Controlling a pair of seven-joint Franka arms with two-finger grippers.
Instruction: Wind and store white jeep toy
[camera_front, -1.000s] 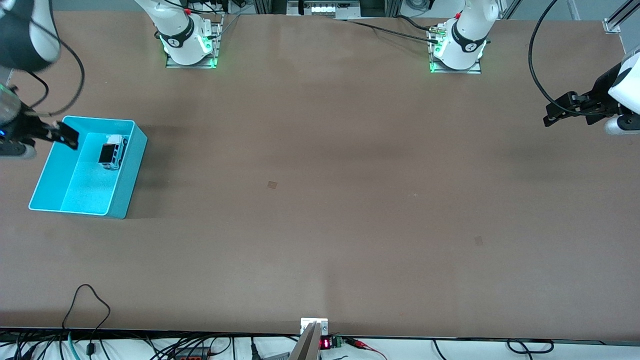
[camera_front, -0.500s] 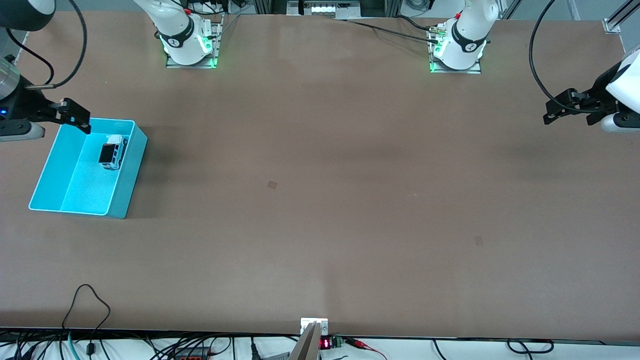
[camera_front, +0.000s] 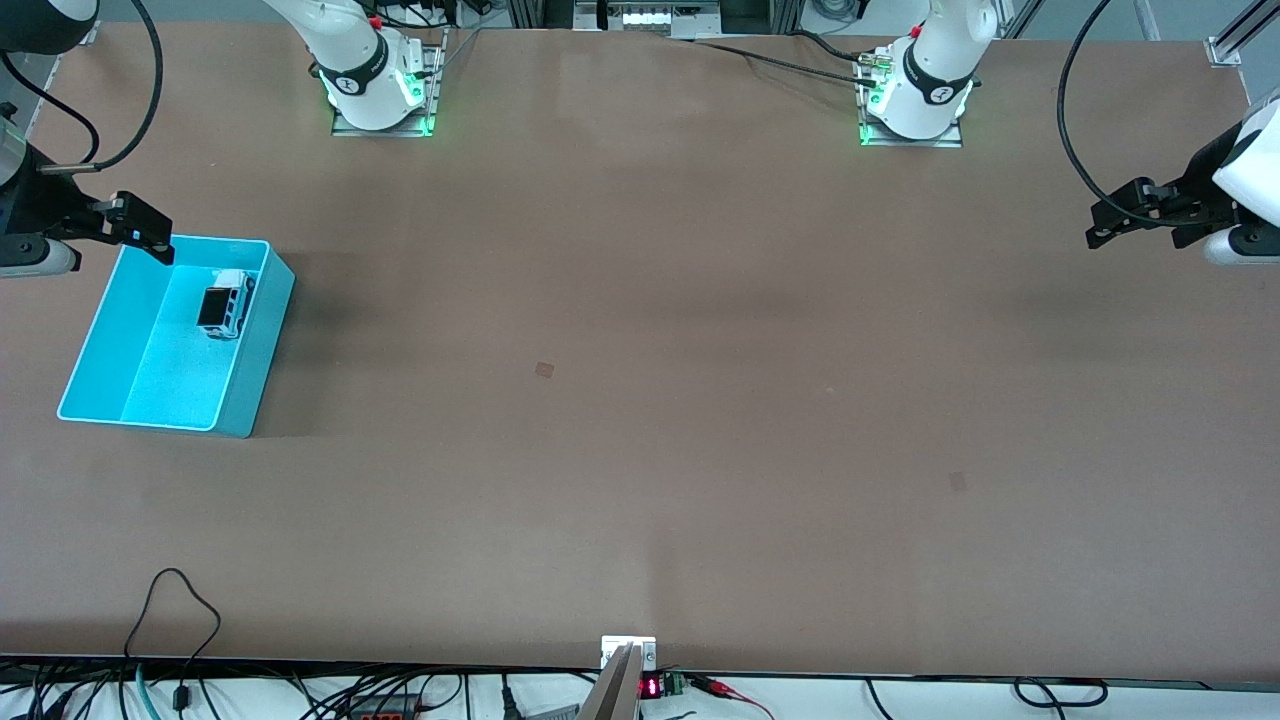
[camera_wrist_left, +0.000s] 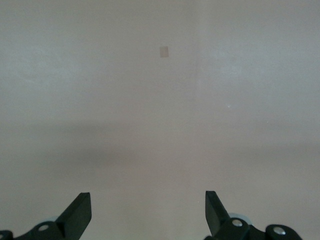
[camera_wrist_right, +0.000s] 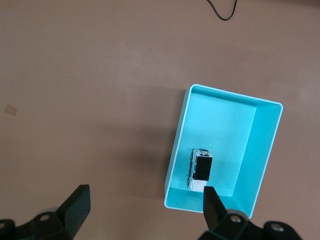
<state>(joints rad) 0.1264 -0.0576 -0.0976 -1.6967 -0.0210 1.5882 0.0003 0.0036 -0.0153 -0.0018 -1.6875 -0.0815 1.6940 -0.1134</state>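
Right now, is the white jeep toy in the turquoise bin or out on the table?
In. The white jeep toy sits upright on the floor of the turquoise bin, no pincer holding it.

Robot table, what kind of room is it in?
Probably a robot lab. Two arms are bolted to a big brown table, cables and electronics run along its edge, and the only plaything is a white jeep toy in a turquoise bin.
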